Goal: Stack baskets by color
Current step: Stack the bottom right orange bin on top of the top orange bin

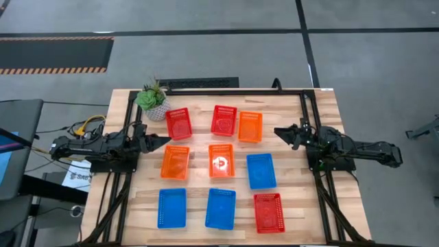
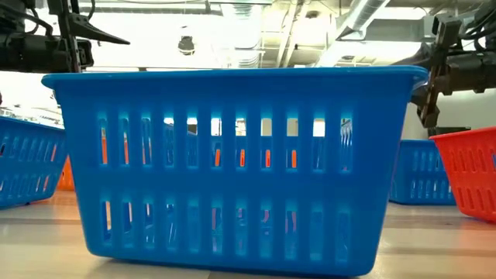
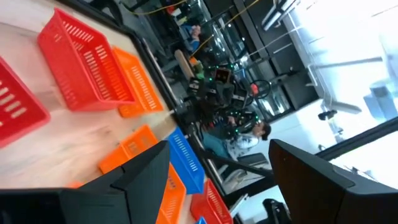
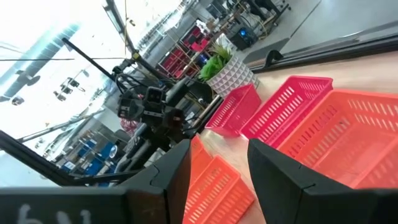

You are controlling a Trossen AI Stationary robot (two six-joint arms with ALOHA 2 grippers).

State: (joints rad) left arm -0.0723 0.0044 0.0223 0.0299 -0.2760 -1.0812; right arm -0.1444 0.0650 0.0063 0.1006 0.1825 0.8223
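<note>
Baskets [image 1: 221,160] lie unstacked in a three-by-three grid mid-table. Left gripper [image 1: 162,141] at nine o'clock and right gripper [image 1: 282,132] at three hover with jaws apart, empty; best grip a rim squarely.

Grey floor [image 1: 206,48], bright ceiling lights [image 2: 232,31]

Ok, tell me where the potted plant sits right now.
In the high view the potted plant stands at the table's far left corner, just beside the far-left red basket and ahead of the left gripper.
</note>
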